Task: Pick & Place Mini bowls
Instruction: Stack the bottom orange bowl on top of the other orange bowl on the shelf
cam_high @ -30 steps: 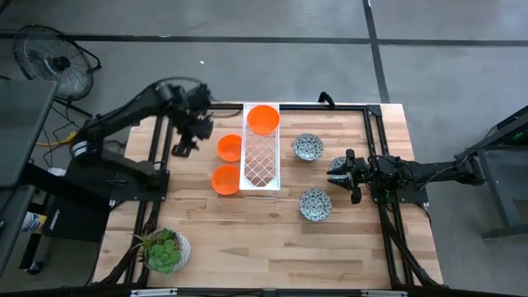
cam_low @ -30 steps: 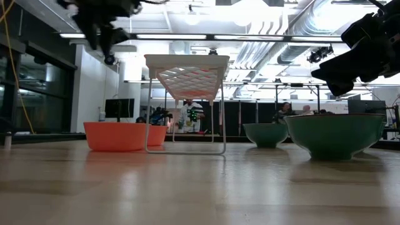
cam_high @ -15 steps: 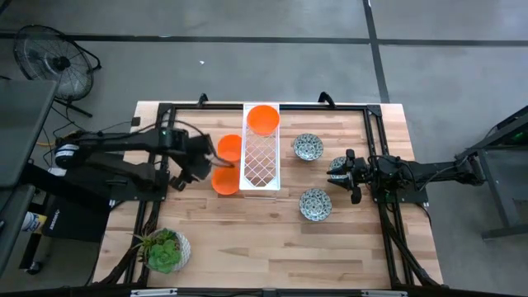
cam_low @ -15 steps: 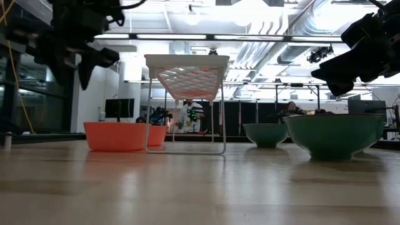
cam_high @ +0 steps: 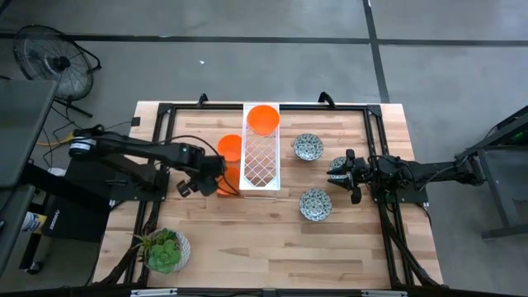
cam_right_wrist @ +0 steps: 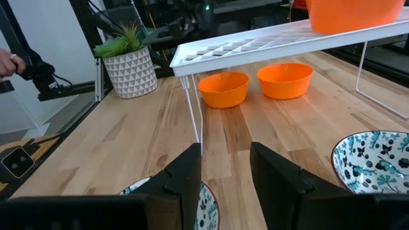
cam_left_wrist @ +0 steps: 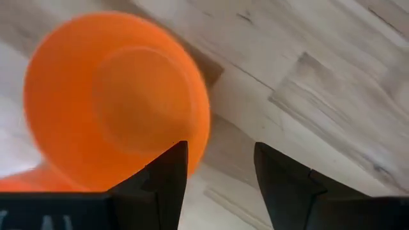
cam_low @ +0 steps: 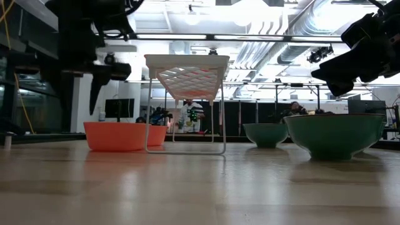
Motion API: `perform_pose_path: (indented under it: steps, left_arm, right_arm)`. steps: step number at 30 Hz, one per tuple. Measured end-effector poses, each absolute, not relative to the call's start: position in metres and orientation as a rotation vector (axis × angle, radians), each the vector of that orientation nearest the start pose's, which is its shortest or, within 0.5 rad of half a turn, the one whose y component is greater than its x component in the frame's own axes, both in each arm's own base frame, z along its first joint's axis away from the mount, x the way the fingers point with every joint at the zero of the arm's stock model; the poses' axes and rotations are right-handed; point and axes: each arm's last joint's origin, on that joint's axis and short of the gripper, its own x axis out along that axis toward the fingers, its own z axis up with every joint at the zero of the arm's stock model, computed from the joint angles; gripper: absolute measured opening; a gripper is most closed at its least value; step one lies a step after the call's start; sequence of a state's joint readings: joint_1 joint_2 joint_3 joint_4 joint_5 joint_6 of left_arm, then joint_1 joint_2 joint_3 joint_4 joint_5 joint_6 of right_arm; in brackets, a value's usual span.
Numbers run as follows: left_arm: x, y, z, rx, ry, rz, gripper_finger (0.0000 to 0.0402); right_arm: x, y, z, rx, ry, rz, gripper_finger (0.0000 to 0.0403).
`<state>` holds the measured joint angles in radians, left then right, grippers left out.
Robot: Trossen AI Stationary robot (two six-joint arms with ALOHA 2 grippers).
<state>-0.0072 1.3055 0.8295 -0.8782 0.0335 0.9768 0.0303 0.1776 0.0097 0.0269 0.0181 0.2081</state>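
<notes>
Three orange mini bowls show in the high view: one on the white wire rack (cam_high: 263, 118), one on the table left of the rack (cam_high: 229, 147), and a nearer one (cam_high: 231, 186). My left gripper (cam_high: 214, 171) hovers open above that nearer bowl (cam_left_wrist: 115, 96); its fingers (cam_left_wrist: 169, 172) hang over the bowl's rim, clear of it in the low view (cam_low: 97, 94). Patterned bowls sit right of the rack (cam_high: 308, 148) and nearer (cam_high: 315, 205). My right gripper (cam_high: 340, 171) waits open over a third patterned bowl (cam_right_wrist: 206, 199).
The white wire rack (cam_high: 261, 157) stands on thin legs mid-table, close to the right of the two orange bowls on the table. A potted green plant (cam_high: 165, 250) sits at the near left corner. Bare wood (cam_high: 272, 239) lies along the table's near side.
My left arm has swung from the far left of the rack toward the near edge and the rack, coming down over the nearer orange bowl on the table. The bowls have stayed where they were.
</notes>
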Motion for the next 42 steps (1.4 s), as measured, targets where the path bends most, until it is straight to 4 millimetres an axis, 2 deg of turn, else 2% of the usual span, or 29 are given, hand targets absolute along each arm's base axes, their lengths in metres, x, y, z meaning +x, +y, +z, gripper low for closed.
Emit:
perform_pose_path:
  steps: [11,16,22,26,35,42]
  left_arm:
    - [0.235,-0.003,0.178,0.836,1.301,-0.699,0.0175]
    - [0.235,-0.003,0.174,0.826,1.326,-0.715,0.0175]
    - [0.238,-0.002,0.175,0.836,1.325,-0.654,0.0168]
    - [0.237,-0.001,0.175,0.827,1.344,-0.625,0.0134]
    - [0.238,-0.001,0.175,0.818,1.333,-0.628,0.0012]
    - [0.237,-0.002,0.175,0.782,1.348,-0.616,0.0006]
  right_arm:
    - [0.108,0.003,0.154,0.204,0.156,-0.004,0.0122]
    - [0.108,0.003,0.154,0.204,0.154,-0.004,0.0122]
    - [0.108,0.003,0.154,0.204,0.154,-0.004,0.0122]
    - [0.108,0.003,0.154,0.204,0.154,-0.004,0.0122]
    - [0.108,0.003,0.154,0.204,0.153,-0.004,0.0122]
    - [0.108,0.003,0.154,0.204,0.151,-0.003,0.0122]
